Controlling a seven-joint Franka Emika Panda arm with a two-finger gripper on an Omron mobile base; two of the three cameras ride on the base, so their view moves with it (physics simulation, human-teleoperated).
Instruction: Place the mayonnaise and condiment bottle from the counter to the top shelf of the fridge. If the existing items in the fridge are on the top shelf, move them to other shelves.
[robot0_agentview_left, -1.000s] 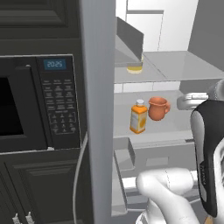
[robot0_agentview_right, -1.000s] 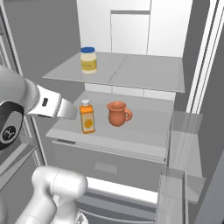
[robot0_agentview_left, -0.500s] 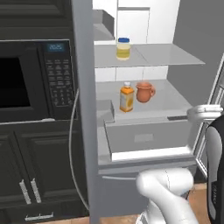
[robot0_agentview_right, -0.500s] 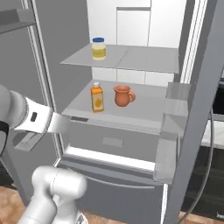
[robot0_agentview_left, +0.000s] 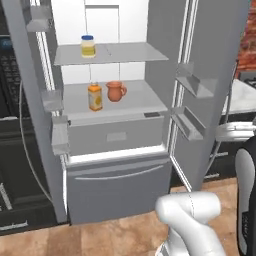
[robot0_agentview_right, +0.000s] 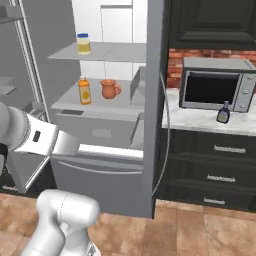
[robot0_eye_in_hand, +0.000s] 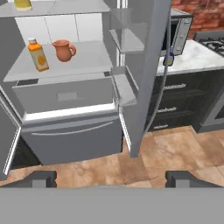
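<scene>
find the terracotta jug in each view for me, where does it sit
Left base view: terracotta jug on the middle fridge shelf, left of centre.
Right base view: upper left, same shelf.
Hand view: upper left.
Shared landmark: the orange bottle standing just left of it in all three.

A silver microwave (robot0_agentview_right: 216, 89) with a dark door stands against the red brick wall (robot0_agentview_right: 175, 60). Dark cabinets (robot0_agentview_right: 212, 22) hang above it, and dark drawers (robot0_agentview_right: 215, 170) with metal handles sit below. The floor (robot0_agentview_right: 200, 230) is brown tile.
</scene>
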